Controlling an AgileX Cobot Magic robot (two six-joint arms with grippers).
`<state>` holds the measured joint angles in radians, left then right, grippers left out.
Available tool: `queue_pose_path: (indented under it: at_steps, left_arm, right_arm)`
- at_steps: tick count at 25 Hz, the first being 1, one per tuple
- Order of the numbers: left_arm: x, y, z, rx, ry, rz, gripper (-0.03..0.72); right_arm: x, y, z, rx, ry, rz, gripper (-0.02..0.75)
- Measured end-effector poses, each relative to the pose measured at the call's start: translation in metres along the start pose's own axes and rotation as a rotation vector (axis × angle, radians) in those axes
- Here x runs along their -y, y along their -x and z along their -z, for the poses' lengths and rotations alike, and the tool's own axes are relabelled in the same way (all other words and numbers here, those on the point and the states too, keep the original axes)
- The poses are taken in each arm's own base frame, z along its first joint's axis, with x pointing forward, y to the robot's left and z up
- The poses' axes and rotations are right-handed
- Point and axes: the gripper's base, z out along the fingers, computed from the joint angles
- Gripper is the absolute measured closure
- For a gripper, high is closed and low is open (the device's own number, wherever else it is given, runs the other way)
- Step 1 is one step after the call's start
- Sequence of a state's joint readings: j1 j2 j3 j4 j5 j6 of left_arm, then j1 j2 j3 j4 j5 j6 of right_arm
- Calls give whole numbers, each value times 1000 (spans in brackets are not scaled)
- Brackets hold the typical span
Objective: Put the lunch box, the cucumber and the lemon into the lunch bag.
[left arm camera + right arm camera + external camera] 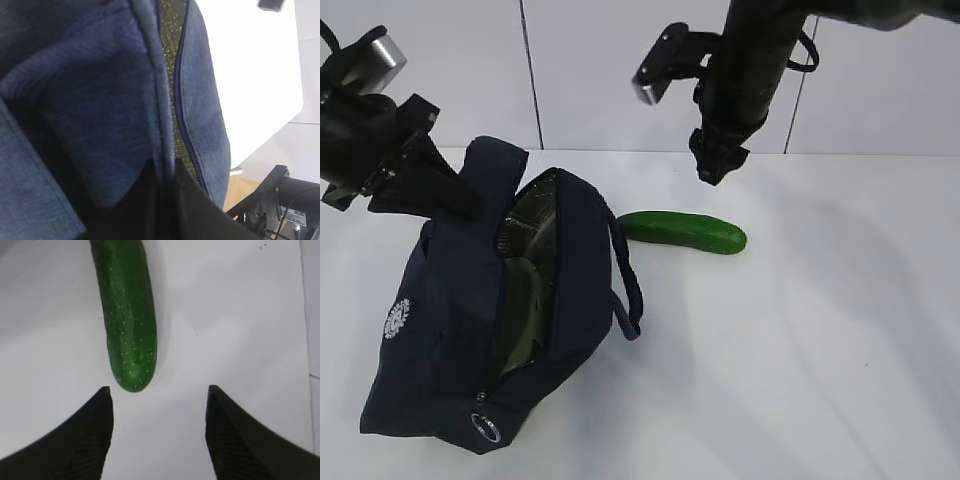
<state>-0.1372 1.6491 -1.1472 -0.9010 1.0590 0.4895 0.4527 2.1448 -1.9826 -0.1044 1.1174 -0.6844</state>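
Lunch bag held open, cucumber lying on the table

Lunch bag (pixel 450 330), dark navy fabric, lies on the left part of the white table (pixel 820 350) with its zipper undone and its mouth gaping toward the upper right. Its small round white logo (pixel 397 319) shows on the left side, and the metal ring pull (pixel 484 426) sits at the near end of the zipper. One loop handle (pixel 626 285) droops off the right edge onto the table. Something dim and greenish lies inside the opening; what it is cannot be told.

The left gripper (pixel 455 200) is clamped on the bag's left side at the rim of the opening; the left wrist view is filled with blue fabric pinched close against the fingers.

The cucumber (pixel 684 231) lies flat on the table just right of the bag's far end, touching nothing else. The right gripper (pixel 718 168) hangs above it, jaws spread apart and empty. In the right wrist view the cucumber's (pixel 127 315) rounded tip sits just ahead of the two dark fingers (pixel 90 440), nearer the left one.
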Motion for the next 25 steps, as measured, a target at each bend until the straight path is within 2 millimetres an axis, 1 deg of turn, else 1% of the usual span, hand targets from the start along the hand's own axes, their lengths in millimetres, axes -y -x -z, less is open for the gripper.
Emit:
queue_pose_path:
  at_steps: [3, 6, 8, 12, 15, 22, 25]
  left_arm:
    - [1, -1, 0, -12, -7, -4, 683]
    - [1, -2, 0, -27, -15, -4, 683]
    - [1, -3, 0, -31, -16, -6, 683]
    - [2, -3, 0, -31, -17, -7, 683]
    - [2, -3, 0, -31, -17, -7, 683]
    - [1, -2, 0, -24, -13, -7, 683]
    - [1, -2, 0, -24, -13, -7, 683]
  right_arm:
    - [3, -3, -20, -59, -32, 127, 274]
    - [3, -1, -40, -52, -53, 164, 274]
    - [4, 2, -47, -29, -69, 169, 274]
    - [6, 10, -54, 49, -106, 162, 274]
    - [5, 10, -58, 52, -95, 157, 275]
    - [0, 9, -58, 40, -37, 132, 277]
    - [-1, 9, -59, 46, -24, 148, 277]
